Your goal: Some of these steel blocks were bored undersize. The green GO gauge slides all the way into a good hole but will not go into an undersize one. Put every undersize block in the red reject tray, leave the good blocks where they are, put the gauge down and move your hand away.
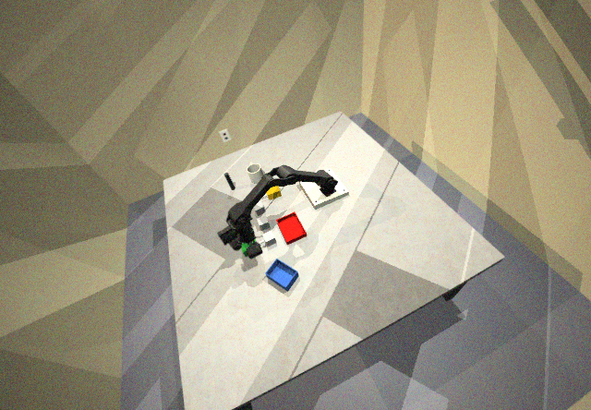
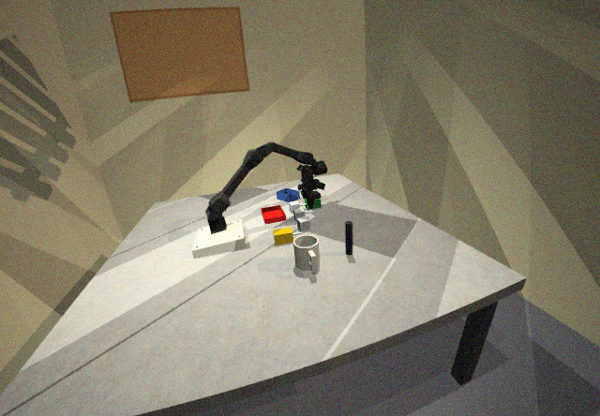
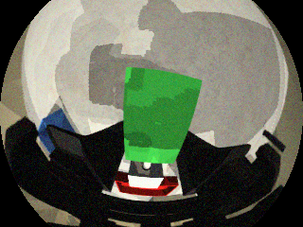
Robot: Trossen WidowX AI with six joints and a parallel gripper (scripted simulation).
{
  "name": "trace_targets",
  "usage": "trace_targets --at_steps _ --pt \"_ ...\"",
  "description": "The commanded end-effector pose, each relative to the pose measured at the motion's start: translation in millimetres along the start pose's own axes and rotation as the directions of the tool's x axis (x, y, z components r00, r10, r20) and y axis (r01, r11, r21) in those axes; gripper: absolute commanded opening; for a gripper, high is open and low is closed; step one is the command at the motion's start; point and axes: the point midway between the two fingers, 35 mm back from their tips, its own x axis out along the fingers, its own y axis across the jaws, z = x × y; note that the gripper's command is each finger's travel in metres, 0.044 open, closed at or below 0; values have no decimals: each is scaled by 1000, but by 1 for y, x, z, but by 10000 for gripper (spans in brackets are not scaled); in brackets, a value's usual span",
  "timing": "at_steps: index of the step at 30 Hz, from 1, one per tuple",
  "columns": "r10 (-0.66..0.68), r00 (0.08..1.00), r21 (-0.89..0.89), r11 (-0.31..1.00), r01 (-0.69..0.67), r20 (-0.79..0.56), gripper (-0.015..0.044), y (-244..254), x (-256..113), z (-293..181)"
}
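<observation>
My gripper is shut on the green gauge, low at the outer side of the block row. Three grey steel blocks stand in a row: one block nearest the gauge, a middle block, and a far block. In the wrist view a small pale round spot shows at the dark face of the nearest block, just past the gauge; whether the pin is in the hole I cannot tell. The red tray looks empty, beyond the blocks.
A blue tray lies near the gripper. A yellow block, a pale mug and an upright black cylinder stand past the far block. The arm's white base is beyond the red tray.
</observation>
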Motion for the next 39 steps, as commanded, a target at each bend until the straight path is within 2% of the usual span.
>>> trace_targets --at_steps 1,39 --pt "-2 1000 0 1000 2 15 0 0 -7 0" --pt "-2 1000 0 1000 2 14 0 1 -7 -16"
